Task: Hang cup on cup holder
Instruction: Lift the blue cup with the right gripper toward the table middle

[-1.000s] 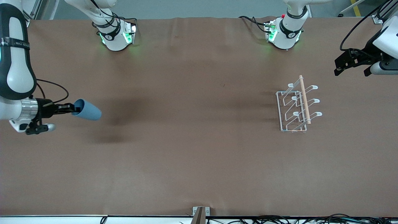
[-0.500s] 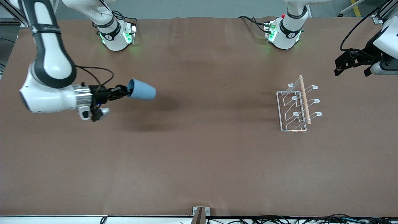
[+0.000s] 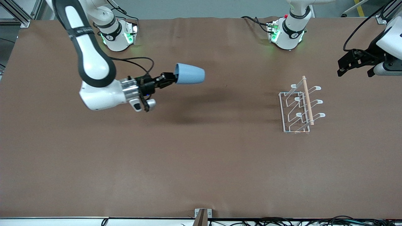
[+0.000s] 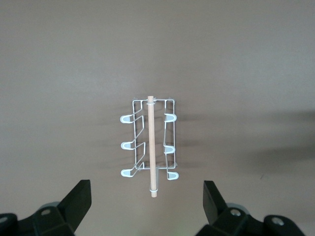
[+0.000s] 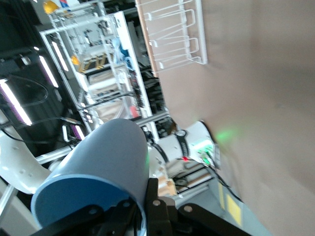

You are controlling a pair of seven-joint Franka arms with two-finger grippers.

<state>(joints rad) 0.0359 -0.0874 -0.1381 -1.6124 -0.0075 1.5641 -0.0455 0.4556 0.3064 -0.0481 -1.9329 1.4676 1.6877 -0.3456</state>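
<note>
Cup (image 3: 189, 73) in your right gripper (image 3: 168, 77), jaws pinched on its rim, one finger inside the mouth and one outside; it lies on its side in the air, base pointing toward the left arm's end, over the bare surface (image 3: 201, 163) near the middle, on the robots' side; its shadow falls on the surface under it. In the right wrist view you see the cup (image 5: 101, 164) close up at the fingers (image 5: 151, 199), with the holder (image 5: 174, 34) small and well apart from it. The holder (image 3: 301, 105) stands upright on the surface toward the left arm's end, all six prongs bare, rod along its top. Your left gripper (image 4: 147, 206) waits in the air above the holder (image 4: 150, 145), jaws spread wide with nothing between them.
</note>
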